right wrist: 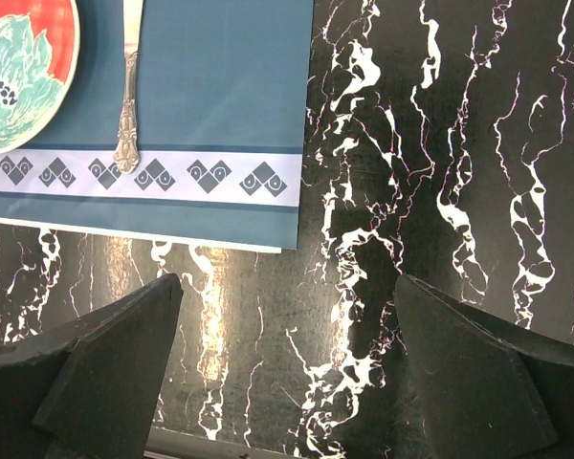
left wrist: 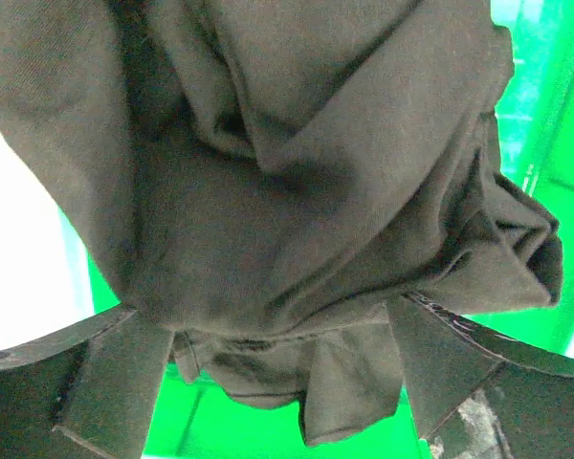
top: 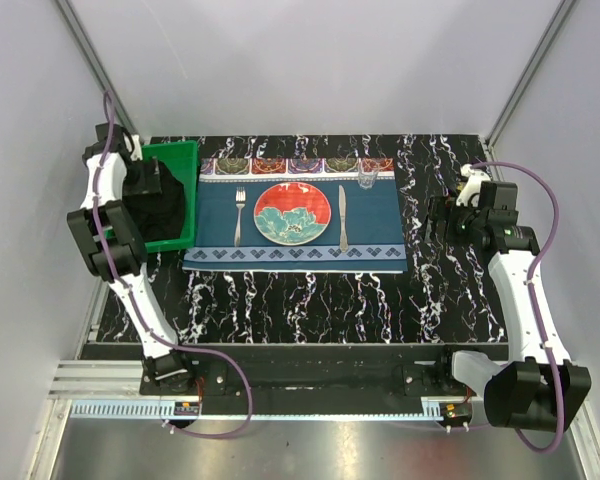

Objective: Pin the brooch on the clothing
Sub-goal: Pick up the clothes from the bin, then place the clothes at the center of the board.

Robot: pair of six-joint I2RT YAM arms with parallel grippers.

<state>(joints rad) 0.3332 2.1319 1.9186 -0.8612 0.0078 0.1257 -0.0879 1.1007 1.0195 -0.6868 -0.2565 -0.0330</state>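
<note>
In the green bin (top: 185,160) at the left edge of the overhead view lies the black shirt (top: 160,200), bunched in a heap. It will likely need lifting out and spreading before any pin goes in. The brooch I cannot find in any view. The left jaws stand wide apart astride the folds, gripping nothing, seemingly placed to gather cloth. At far right the right jaws hang parted and empty over the marbled desk (top: 310,300), beside the blue placemat (top: 380,210) and its plate (top: 292,214).

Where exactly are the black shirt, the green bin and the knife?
black shirt (left wrist: 297,191): left wrist view, middle of the bunched fabric.
green bin (top: 175,157): top view, far wall.
knife (top: 343,205): top view, on its blade.
</note>
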